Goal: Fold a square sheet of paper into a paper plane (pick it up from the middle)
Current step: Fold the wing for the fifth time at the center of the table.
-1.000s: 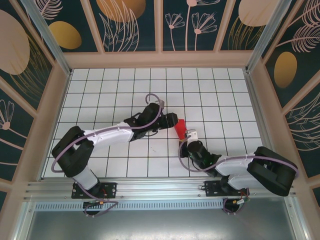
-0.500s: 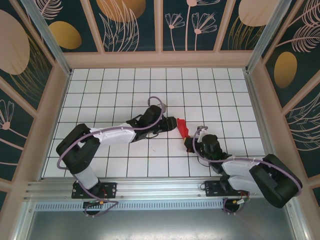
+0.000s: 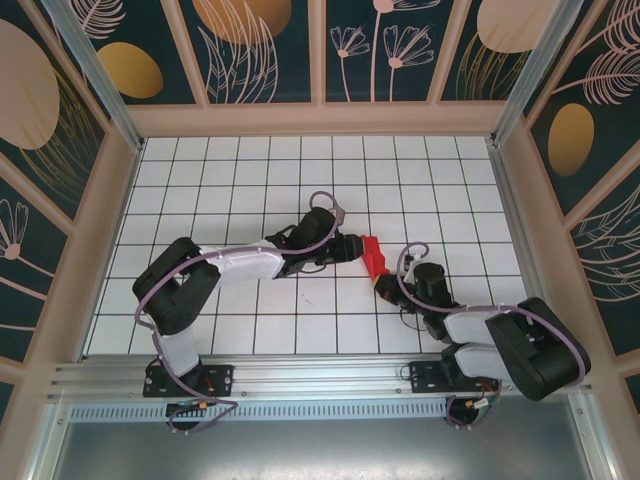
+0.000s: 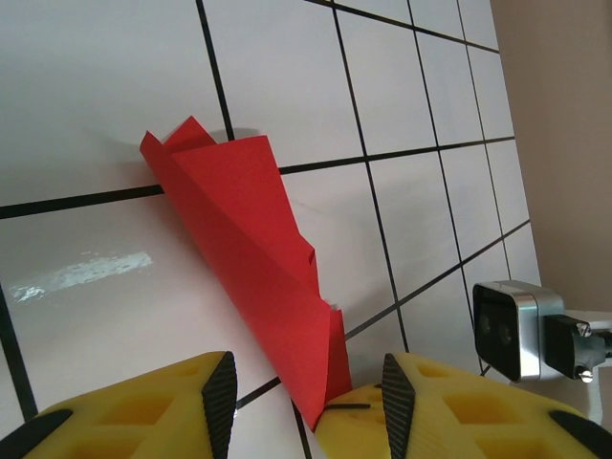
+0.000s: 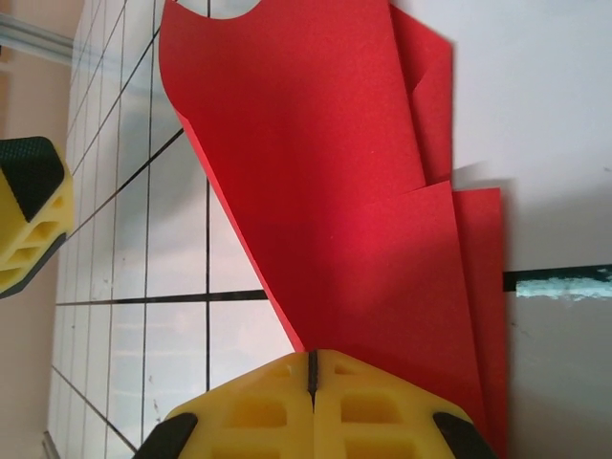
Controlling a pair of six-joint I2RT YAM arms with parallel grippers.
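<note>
My right gripper [image 5: 311, 375] stays pinched shut on the folded red sheet [image 3: 375, 257], held a little right of the tiled table's [image 3: 250, 180] middle. My left gripper [image 4: 304, 406] has reached in and narrowed, jaws still apart, neither finger touching the sheet. I judge its second grip not yet made.

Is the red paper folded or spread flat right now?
Folded: the red paper shows overlapping layers and creases, narrowed to a pointed strip.
</note>
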